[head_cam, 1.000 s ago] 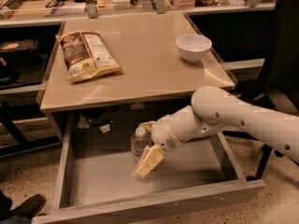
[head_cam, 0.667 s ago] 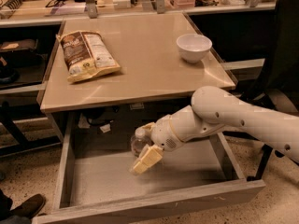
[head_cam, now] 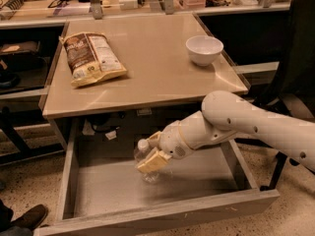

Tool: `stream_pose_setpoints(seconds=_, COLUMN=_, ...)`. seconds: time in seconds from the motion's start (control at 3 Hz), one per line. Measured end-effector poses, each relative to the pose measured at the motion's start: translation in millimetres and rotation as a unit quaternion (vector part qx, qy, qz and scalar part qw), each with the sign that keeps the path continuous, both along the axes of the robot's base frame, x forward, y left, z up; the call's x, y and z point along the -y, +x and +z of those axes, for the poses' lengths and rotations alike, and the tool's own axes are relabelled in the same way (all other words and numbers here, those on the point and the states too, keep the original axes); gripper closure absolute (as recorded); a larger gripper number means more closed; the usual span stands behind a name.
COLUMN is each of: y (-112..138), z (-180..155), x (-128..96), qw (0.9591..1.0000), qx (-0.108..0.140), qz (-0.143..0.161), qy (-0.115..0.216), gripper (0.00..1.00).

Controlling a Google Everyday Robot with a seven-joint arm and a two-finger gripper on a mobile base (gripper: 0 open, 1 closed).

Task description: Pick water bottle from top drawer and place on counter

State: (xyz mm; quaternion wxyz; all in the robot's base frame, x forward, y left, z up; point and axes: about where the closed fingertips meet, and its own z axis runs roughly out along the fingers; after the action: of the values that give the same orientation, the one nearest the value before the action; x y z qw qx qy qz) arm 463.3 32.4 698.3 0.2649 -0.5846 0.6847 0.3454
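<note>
The water bottle [head_cam: 146, 170], clear with a white cap, is inside the open top drawer [head_cam: 162, 216], tilted and near the drawer's middle. My gripper [head_cam: 152, 154] reaches in from the right on a white arm, and its cream fingers [head_cam: 153, 162] are closed around the bottle's upper body. The bottle's base is close to the pale drawer floor. The beige counter [head_cam: 147, 77] lies above and behind the drawer.
A chip bag [head_cam: 93, 58] lies on the counter's left side and a white bowl [head_cam: 204, 49] on its right. A cluttered shelf with metal posts [head_cam: 93, 1] runs along the back. A dark chair [head_cam: 295, 63] stands at the right. A shoe [head_cam: 24, 219] shows at bottom left.
The gripper with the bottle has shifted slightly to the left inside the drawer and stays low. The arm's pose is otherwise almost the same.
</note>
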Motion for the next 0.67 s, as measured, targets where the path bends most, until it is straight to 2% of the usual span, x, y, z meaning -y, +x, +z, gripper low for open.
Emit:
stream_pose_setpoints(seconds=0.33, y=0.0, z=0.0, x=0.0, qw=1.0, qx=0.0, qz=0.0, qy=0.0, gripper=0.89)
stream_pose_setpoints(seconds=0.67, y=-5.7, z=9.4, x=-0.7, qw=0.9999, qx=-0.003, qz=-0.007, qy=-0.008, gripper=1.0)
